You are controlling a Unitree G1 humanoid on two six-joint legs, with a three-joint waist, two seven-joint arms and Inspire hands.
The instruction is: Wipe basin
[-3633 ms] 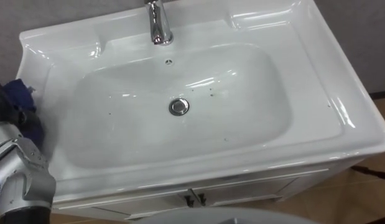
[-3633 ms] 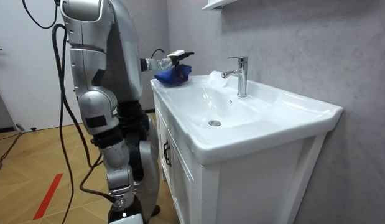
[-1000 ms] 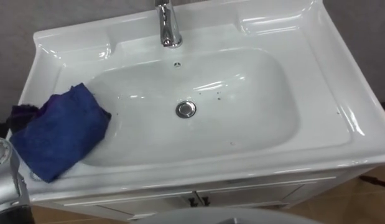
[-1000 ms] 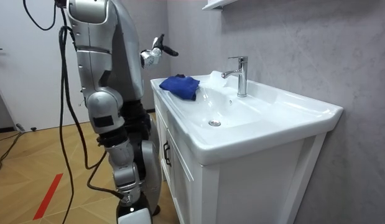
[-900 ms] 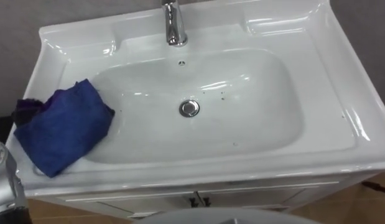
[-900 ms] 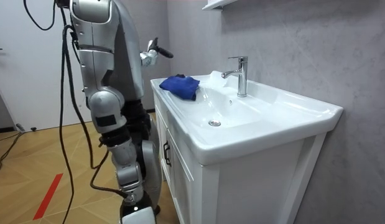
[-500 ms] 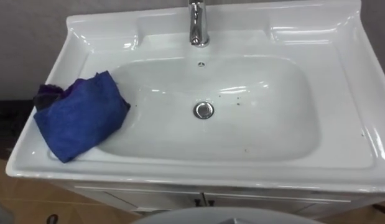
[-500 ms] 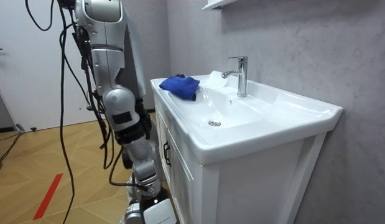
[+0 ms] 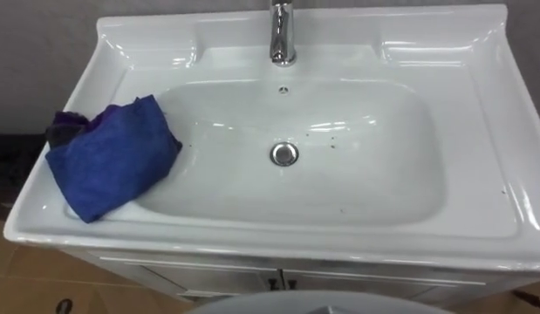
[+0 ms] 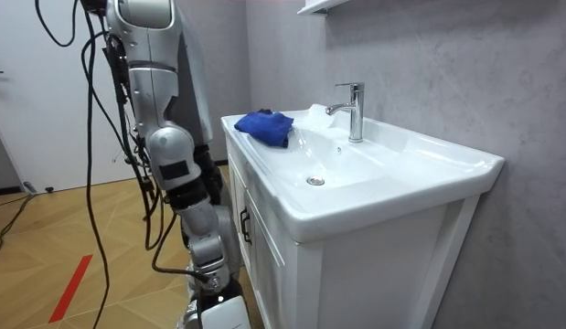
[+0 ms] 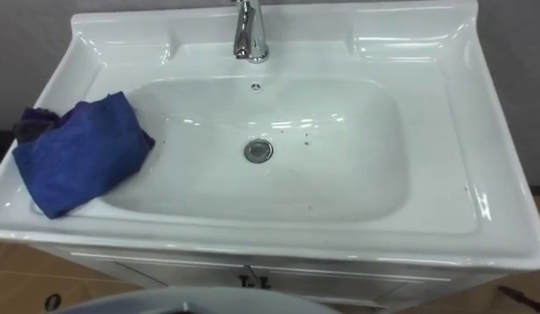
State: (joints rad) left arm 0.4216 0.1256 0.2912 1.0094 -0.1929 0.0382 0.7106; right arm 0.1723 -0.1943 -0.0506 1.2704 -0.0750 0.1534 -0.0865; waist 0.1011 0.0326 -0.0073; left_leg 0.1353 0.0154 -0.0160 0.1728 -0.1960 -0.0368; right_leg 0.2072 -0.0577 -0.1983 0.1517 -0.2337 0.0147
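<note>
Basin [image 9: 479, 113] has dark specks [image 9: 332, 138] near the drain [image 9: 284, 154]: grip the blue cloth [image 9: 112, 166] on its left rim firmly and rub there; hand state I cannot tell.

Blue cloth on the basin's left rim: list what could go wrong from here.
1. The cloth lies loose on the left rim of the basin, with a corner near the outer edge; a clumsy grab could push it off.
2. Dark specks lie in the basin near the drain; a wipe might miss them or sweep them into it.
3. The faucet stands at the back centre; a wide sweep could knock it.
</note>
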